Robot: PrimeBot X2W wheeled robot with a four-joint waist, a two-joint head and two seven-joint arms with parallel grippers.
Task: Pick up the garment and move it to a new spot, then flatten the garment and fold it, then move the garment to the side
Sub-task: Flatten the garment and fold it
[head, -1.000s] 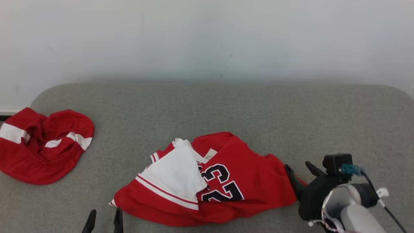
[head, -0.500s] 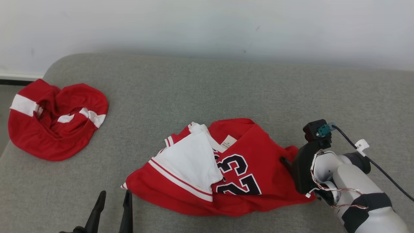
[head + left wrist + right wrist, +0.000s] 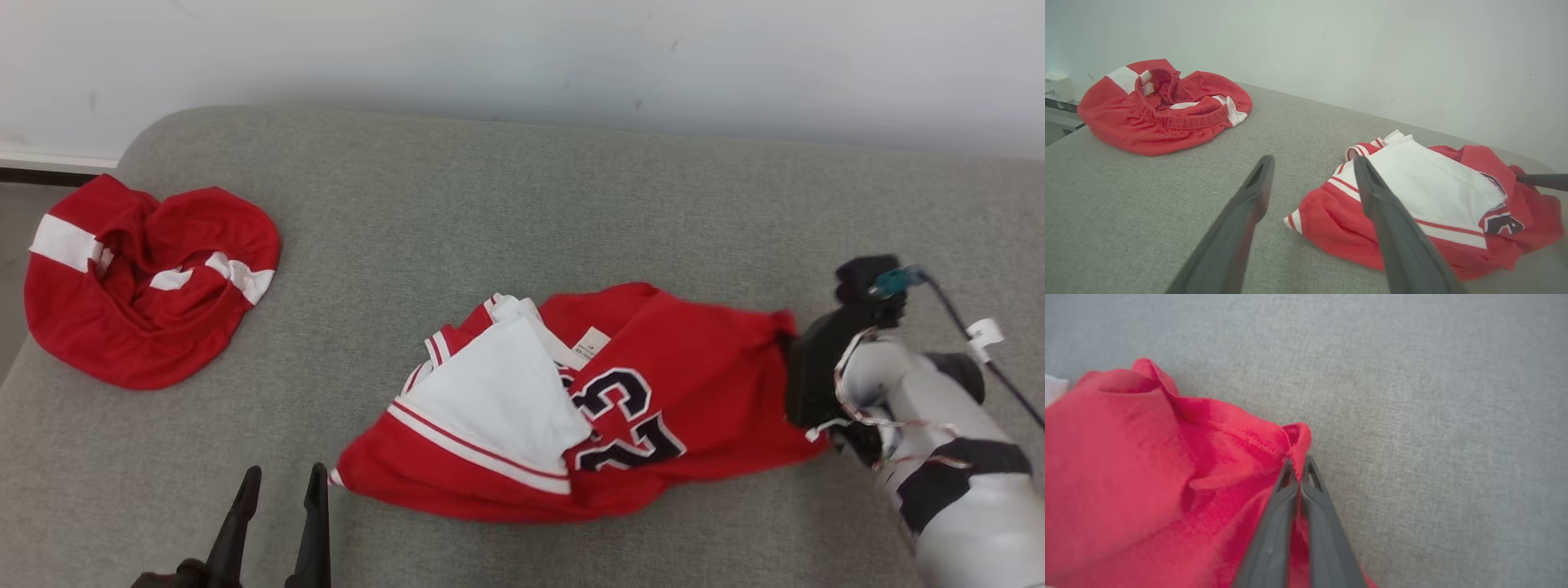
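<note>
Pinches a folded bit of hem at the end of the red jersey (image 3: 653,384) with the right gripper (image 3: 1298,463), both dark fingers pressed together and the cloth caught between their tips. Draws that end into a taut point toward the robot's right, while the rest of the jersey lies crumpled on the grey cushion (image 3: 522,204), near the middle and toward the front edge. Shows a white panel (image 3: 498,400) with red stripes folded over the jersey's left half, black numerals (image 3: 624,416) edged in white just to the right of it, and a small white label (image 3: 589,343) up by the collar. Holds the left gripper (image 3: 285,469) wide open, fingers spread apart and pointing up the head view, low at the front of the cushion. Sits just beside the jersey's near left corner there, not touching it; from the left wrist, puts that corner between the two fingers. Shows red shorts (image 3: 147,286) with white stripes and a gathered waistband heaped at the cushion's far left edge, well apart from the jersey. Ends at a plain pale wall (image 3: 522,49) behind the cushion
</note>
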